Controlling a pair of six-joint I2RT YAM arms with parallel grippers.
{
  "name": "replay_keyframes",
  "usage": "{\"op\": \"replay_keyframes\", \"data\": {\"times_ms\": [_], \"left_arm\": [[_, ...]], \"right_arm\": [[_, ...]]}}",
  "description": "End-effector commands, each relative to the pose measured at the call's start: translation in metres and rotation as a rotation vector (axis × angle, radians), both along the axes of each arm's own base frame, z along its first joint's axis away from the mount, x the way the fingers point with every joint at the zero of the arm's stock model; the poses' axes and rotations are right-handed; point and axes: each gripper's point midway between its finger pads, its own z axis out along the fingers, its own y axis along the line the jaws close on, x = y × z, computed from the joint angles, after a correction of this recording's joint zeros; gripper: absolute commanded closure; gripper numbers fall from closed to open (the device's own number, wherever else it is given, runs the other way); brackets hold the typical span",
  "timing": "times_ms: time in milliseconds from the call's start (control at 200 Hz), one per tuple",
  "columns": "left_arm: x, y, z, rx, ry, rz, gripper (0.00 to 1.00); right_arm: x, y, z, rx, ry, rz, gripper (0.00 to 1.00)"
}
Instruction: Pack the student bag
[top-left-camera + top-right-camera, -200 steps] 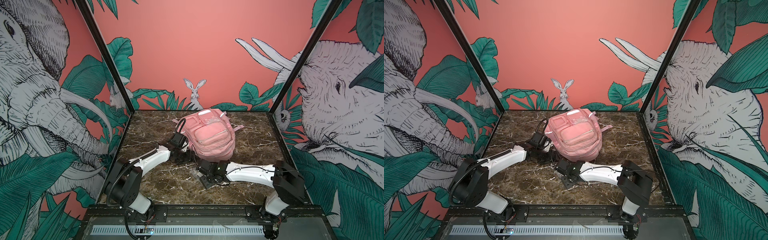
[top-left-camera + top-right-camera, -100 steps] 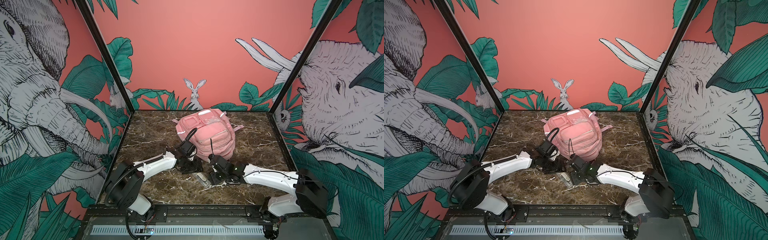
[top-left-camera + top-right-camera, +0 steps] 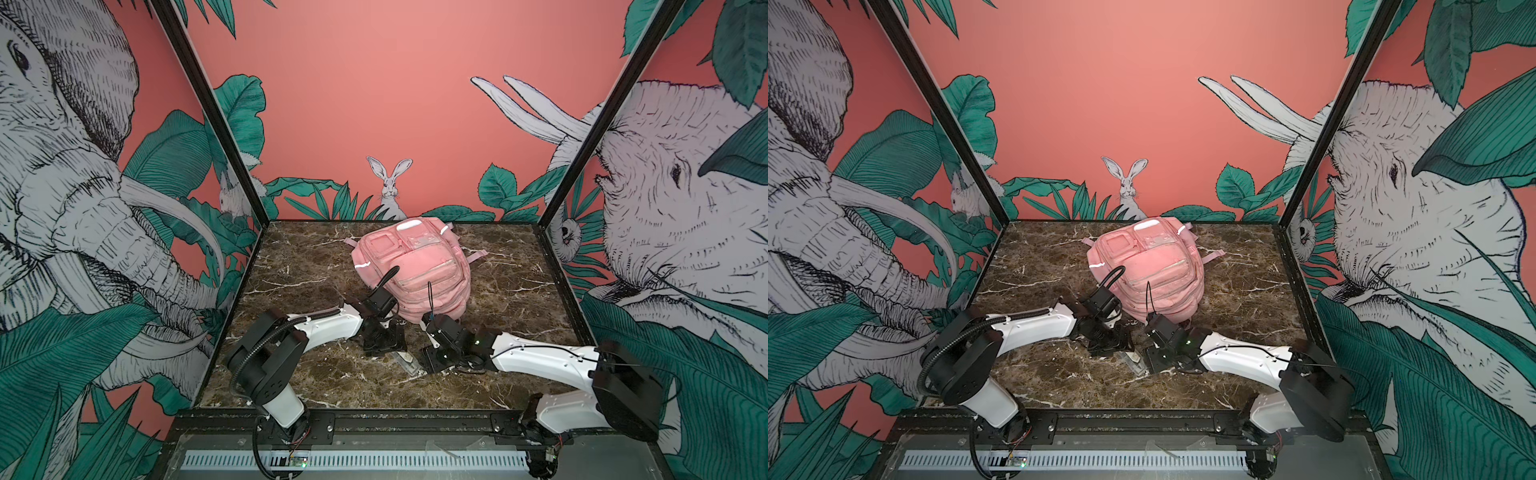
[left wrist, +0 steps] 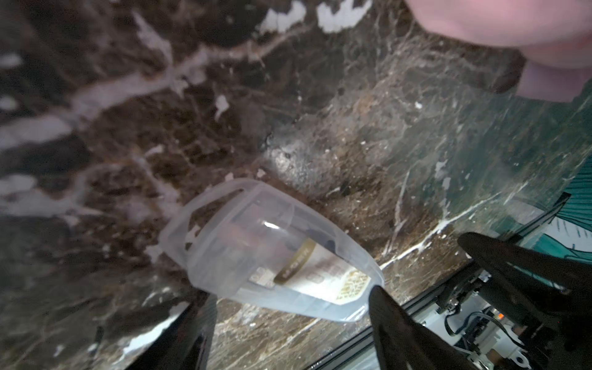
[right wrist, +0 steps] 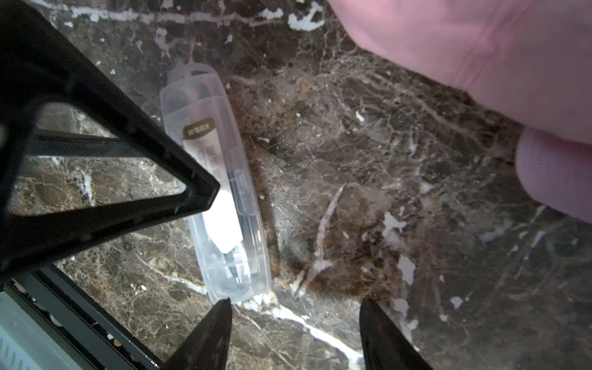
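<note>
The student bag (image 3: 415, 266) (image 3: 1148, 262), a pink backpack, lies at the back middle of the marble table (image 3: 316, 374), zipped pockets facing up. In front of it lies a clear plastic case (image 3: 406, 364) (image 3: 1134, 360) (image 5: 221, 192) holding a dark instrument and a white label. My left gripper (image 3: 392, 351) (image 4: 291, 298) is open just over the case (image 4: 272, 256), with one fingertip (image 4: 379, 296) at its edge. My right gripper (image 3: 428, 361) (image 5: 296, 302) is open at the case's near end, with nothing between its fingers. Pink bag fabric (image 4: 512, 25) (image 5: 480, 48) fills a corner of both wrist views.
A black frame rail (image 3: 415, 419) runs along the table's front edge. Black corner posts (image 3: 208, 112) and mural walls close in the left, right and back. Bare marble (image 3: 507, 282) lies on both sides of the bag.
My left gripper has moved from the bag's left side toward the front, down to the clear case. My right elbow has swung out to the right, the gripper staying by the case. Both grippers stay open.
</note>
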Motion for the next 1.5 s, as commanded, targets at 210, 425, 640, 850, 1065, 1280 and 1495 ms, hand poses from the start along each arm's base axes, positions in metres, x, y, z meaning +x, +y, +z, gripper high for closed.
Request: {"op": "replay_keyframes", "data": {"times_ms": [210,425,640,850,1065,1280,1495], "left_arm": [[0.017,-0.009,-0.013,0.071,-0.003,-0.039,0.25],[0.028,-0.001,-0.005,0.201,-0.073,-0.152,0.29],[0.019,-0.008,0.005,0.312,-0.143,-0.289,0.3],[0.001,-0.027,-0.002,0.278,-0.135,-0.303,0.3],[-0.007,-0.022,-0.011,0.297,-0.128,-0.304,0.3],[-0.002,-0.032,-0.009,0.344,-0.182,-0.363,0.38],[0.003,-0.026,-0.004,0.432,-0.223,-0.421,0.37]], "right_arm": [[0.0,-0.019,0.007,0.019,-0.021,-0.047,0.38],[-0.003,-0.022,0.003,0.032,-0.007,-0.064,0.38],[-0.009,-0.03,-0.004,0.041,0.004,-0.088,0.38],[-0.014,-0.041,-0.006,0.034,0.007,-0.105,0.38],[-0.017,-0.046,-0.006,0.04,0.002,-0.106,0.38],[-0.017,-0.045,-0.007,0.053,0.005,-0.105,0.38],[-0.019,-0.043,-0.011,0.06,0.016,-0.1,0.38]]}}
